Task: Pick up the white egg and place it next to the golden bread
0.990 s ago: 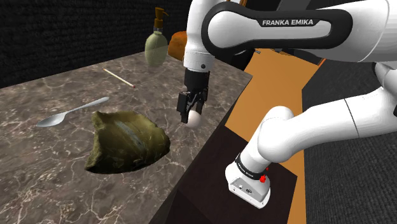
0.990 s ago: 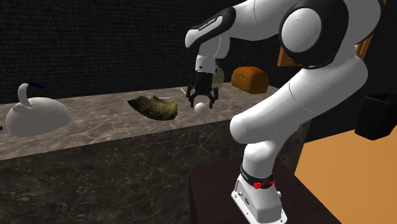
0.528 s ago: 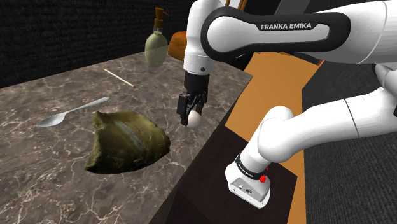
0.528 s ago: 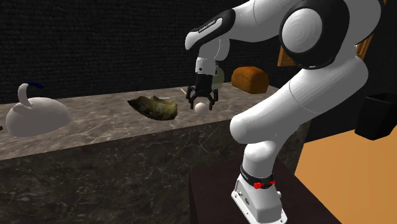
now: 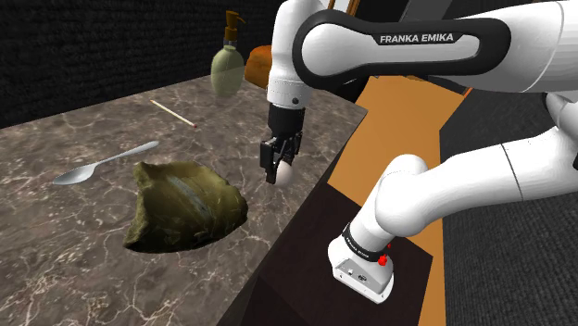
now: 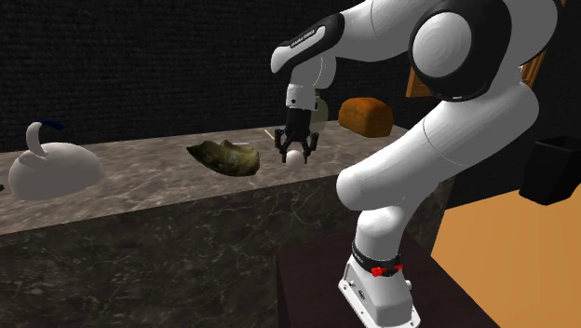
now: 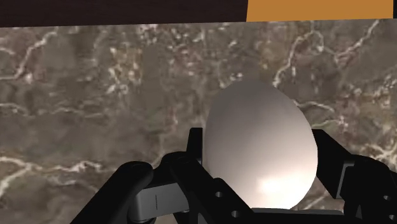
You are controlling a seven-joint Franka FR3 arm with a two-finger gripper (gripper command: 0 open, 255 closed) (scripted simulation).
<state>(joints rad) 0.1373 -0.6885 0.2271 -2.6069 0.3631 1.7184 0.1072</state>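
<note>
The gripper (image 5: 281, 167), clasping the white egg (image 7: 261, 143), has sunk slightly and closed on it in the last second. The egg sits well apart from the golden bread (image 6: 364, 115), so the carry remains.

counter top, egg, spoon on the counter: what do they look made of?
The counter top looks like polished stone, marble-like: dark grey-brown with pale branching veins. The egg is plain white, smooth and faintly glossy, with one soft highlight; whether it is real shell I cannot tell. The spoon is likely metal: grey-silver with a light sheen.
</note>
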